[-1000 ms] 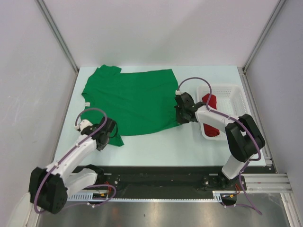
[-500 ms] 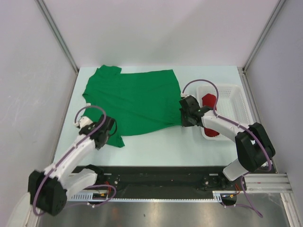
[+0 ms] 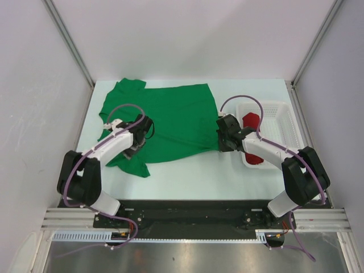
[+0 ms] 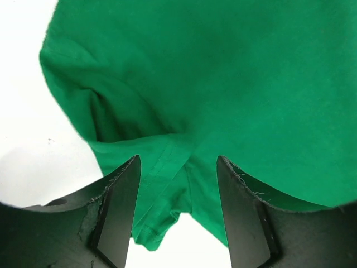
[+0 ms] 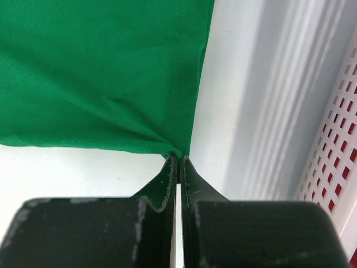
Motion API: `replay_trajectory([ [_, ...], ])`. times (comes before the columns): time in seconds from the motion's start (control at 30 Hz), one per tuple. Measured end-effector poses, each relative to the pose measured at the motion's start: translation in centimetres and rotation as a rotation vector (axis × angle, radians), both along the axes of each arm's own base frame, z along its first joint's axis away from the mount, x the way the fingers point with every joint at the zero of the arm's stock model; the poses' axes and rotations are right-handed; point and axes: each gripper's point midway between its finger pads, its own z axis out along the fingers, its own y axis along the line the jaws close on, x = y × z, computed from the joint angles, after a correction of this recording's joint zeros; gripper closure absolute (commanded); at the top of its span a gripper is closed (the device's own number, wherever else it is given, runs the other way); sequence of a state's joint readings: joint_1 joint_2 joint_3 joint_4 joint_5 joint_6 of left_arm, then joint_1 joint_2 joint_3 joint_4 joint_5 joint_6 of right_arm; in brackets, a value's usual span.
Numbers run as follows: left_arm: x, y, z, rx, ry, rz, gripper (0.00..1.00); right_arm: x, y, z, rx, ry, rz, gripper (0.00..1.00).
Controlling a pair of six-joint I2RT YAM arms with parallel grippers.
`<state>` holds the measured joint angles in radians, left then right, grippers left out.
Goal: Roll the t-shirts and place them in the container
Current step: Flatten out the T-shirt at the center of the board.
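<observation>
1. Plain bright green cloth t-shirt [image 3: 170,116] flat on worktop [image 3: 187,170]; right fingers [image 5: 177,161] pinch its hem corner. A tug could slip it free.
2. Left fingers [image 3: 140,136] spread over sleeve; closing there may bunch fabric.

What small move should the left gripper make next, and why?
Probably lower the left gripper and close on the green t-shirt: its jaws stand open above the cloth, holding nothing, while the right gripper pinches the hem corner.
</observation>
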<state>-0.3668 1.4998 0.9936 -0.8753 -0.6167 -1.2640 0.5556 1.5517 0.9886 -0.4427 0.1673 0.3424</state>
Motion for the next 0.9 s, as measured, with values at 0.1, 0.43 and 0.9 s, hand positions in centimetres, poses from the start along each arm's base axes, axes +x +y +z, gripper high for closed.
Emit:
replay_trajectory([
  [0.1, 0.3, 0.0, -1.0, 0.008, 0.036, 0.011, 0.38, 0.0, 0.0, -0.2, -0.003, 0.006, 0.003, 1.00],
  [0.43, 0.0, 1.1, -3.2, -0.016, 0.096, 0.067, 0.46, -0.1, 0.0, -0.4, -0.004, 0.013, 0.005, 1.00],
  [0.9, -2.7, 1.8, -5.1, -0.019, 0.136, 0.064, 0.85, -0.1, 0.0, -0.4, -0.003, 0.015, 0.006, 1.00],
])
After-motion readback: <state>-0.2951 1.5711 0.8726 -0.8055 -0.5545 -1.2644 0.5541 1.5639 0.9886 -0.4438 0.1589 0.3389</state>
